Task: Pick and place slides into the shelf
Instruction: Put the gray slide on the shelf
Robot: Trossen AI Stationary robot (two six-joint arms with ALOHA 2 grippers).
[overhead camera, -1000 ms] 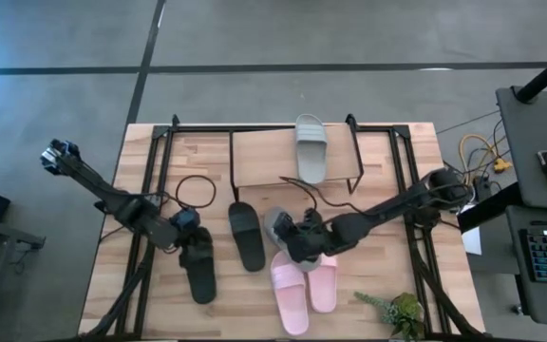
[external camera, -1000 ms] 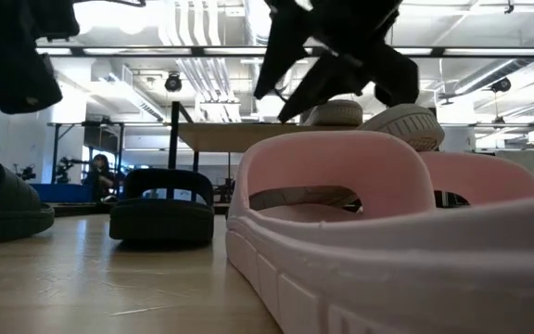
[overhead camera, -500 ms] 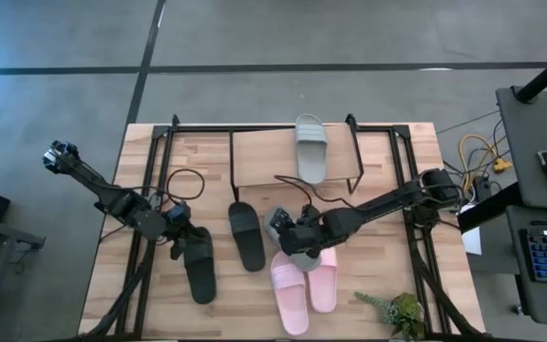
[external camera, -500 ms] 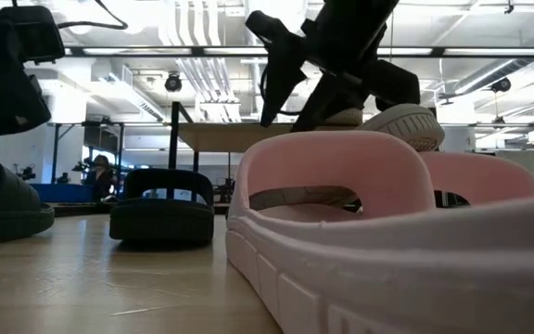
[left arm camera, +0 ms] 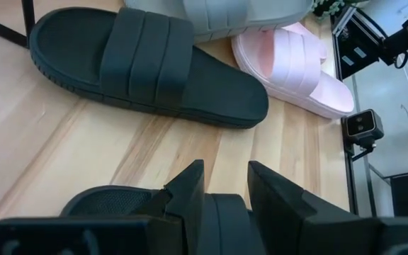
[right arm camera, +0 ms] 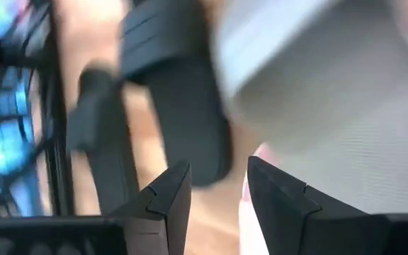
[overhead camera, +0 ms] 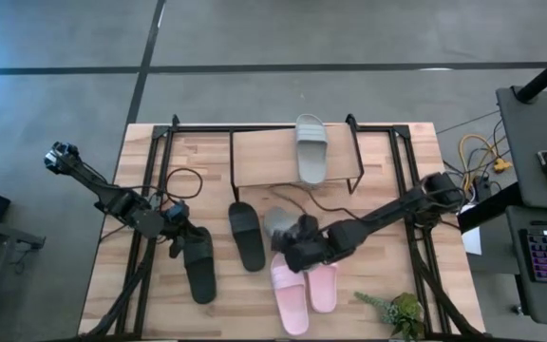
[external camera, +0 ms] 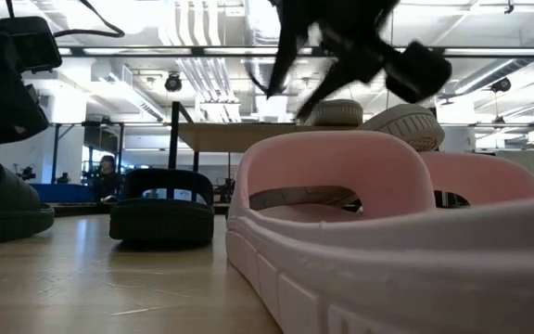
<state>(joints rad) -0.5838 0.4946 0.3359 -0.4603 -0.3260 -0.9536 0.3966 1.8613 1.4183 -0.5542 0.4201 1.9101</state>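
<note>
One pale grey-green slide (overhead camera: 311,147) lies on the shelf (overhead camera: 254,157) at the table's far middle. The other grey-green slide (overhead camera: 277,224) lies on the table, its near end against the pink pair (overhead camera: 290,290). Two black slides (overhead camera: 246,235) (overhead camera: 198,268) lie to the left. My left gripper (overhead camera: 188,241) hovers open above the far end of the left black slide (left arm camera: 112,202). My right gripper (overhead camera: 292,255) is open and blurred above the near end of the grey-green slide (right arm camera: 331,85), touching nothing.
The large black metal frame (overhead camera: 155,180) runs along the table's left, far and right sides. A cable (overhead camera: 193,190) loops on the wood beside the shelf. A green plant sprig (overhead camera: 397,312) lies at the near right corner. People show in the room behind (external camera: 100,176).
My right gripper has swung toward the table's left over the grey-green slide, then back toward the near right, still moving fast. My left gripper has sunk a little and shifted slightly toward the table's left edge above the left black slide. No slide has visibly moved.
</note>
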